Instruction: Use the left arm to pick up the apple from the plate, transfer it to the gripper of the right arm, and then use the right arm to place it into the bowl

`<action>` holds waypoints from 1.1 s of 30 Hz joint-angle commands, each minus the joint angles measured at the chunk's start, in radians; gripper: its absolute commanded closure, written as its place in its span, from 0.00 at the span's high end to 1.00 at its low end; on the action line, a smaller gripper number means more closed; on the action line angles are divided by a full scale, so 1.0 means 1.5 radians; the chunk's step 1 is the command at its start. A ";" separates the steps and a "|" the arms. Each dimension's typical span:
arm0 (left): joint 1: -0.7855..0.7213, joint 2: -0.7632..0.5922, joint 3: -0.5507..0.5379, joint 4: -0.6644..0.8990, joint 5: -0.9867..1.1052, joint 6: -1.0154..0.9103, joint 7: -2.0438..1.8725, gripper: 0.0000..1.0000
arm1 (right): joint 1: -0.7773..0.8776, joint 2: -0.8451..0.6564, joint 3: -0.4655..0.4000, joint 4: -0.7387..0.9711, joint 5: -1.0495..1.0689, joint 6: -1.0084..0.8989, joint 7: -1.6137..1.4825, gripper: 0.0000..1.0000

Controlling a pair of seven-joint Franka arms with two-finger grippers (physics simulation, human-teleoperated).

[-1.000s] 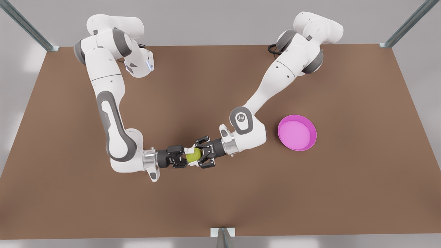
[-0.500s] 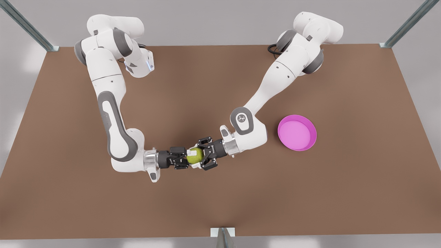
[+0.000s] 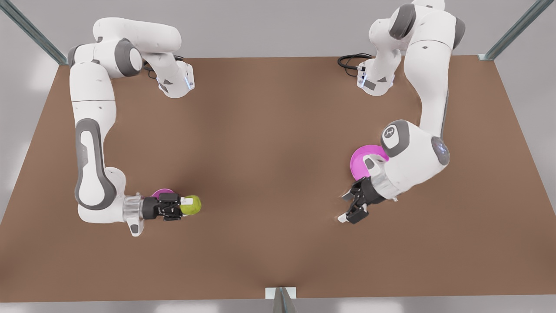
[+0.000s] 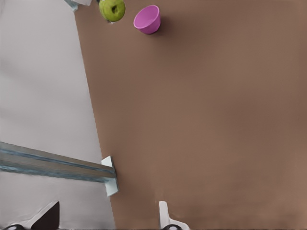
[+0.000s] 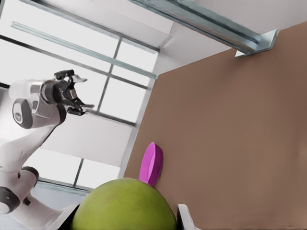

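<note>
The yellow-green apple point(image 3: 192, 204) hangs above the table at the front view's left, with my right gripper point(image 3: 187, 205) shut on it. It looms large in the right wrist view point(image 5: 124, 206) and shows small and far off in the left wrist view point(image 4: 112, 9). The small deep pink bowl point(image 3: 163, 192) lies just behind that gripper, partly hidden by it, and also shows as the bowl point(image 4: 147, 19). My left gripper point(image 3: 351, 208) stands open and empty at the front view's right, beside the magenta plate point(image 3: 361, 161), which its arm half covers. The plate point(image 5: 151, 164) appears edge-on, with the left gripper point(image 5: 76, 93) far behind it.
The brown table point(image 3: 269, 143) lies bare between the two arms. Metal frame posts point(image 3: 34, 32) stand at the back corners, a bracket point(image 3: 280, 293) sits at the front edge, and a black cable point(image 3: 349, 61) lies at the back near one arm's base.
Both grippers met at the table's middle around the apple. Now they are far apart: the right one carried the apple to the front view's left, the left one let go and withdrew.
</note>
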 commanded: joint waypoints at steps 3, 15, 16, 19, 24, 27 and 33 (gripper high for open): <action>0.003 -0.087 0.064 0.035 0.263 -0.516 -1.091 1.00 | -0.053 -0.001 0.000 0.001 -0.135 -0.065 -0.012 0.78; 0.071 -0.152 0.077 -0.016 0.259 -0.410 -1.377 1.00 | -0.103 0.007 -0.004 0.017 -0.381 0.025 -0.051 0.78; 0.074 -0.139 0.077 -0.011 0.246 -0.399 -1.429 1.00 | -0.100 0.007 -0.005 0.017 -0.387 0.027 -0.051 0.78; 0.074 -0.127 0.077 -0.002 0.236 -0.390 -1.463 1.00 | -0.095 0.008 -0.008 0.017 -0.433 0.072 -0.046 0.79; 0.074 -0.127 0.077 -0.002 0.235 -0.391 -1.462 1.00 | -0.091 0.015 -0.009 0.014 -0.450 0.090 -0.040 0.80; 0.074 -0.127 0.078 -0.003 0.235 -0.391 -1.462 1.00 | -0.089 0.015 -0.008 0.013 -0.453 0.090 -0.038 1.00; 0.075 -0.122 0.078 -0.003 0.235 -0.391 -1.450 1.00 | -0.080 -0.013 0.012 0.085 -0.555 0.065 0.093 1.00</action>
